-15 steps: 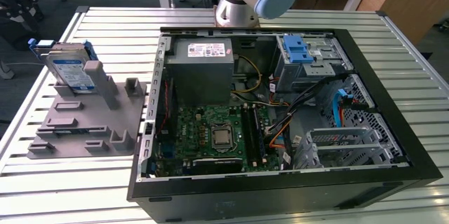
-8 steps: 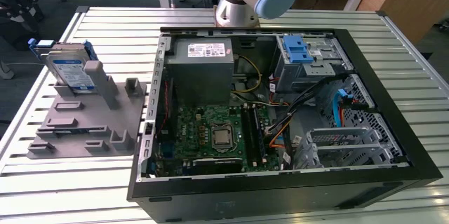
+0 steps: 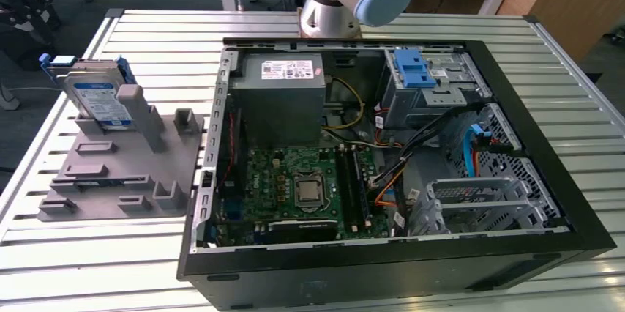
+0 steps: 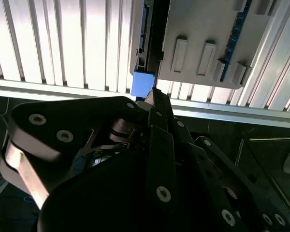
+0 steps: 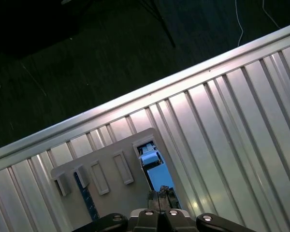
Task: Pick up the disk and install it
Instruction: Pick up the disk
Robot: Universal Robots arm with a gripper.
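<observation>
Your pincer (image 5: 160,197) pinched fully together, gripping nothing, its tips close above the disk (image 3: 98,99), which you find upright in the grey holder (image 3: 117,173), on the slatted table (image 3: 98,253), at the exterior view's left of the open computer case (image 3: 547,180).

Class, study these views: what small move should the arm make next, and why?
Probably lower the gripper straight toward the silver rectangular hard disk with blue rails. The disk stands upright in the grey slotted fixture, ungrasped, and in the first wrist view the gripper hangs above it, apart.
</observation>
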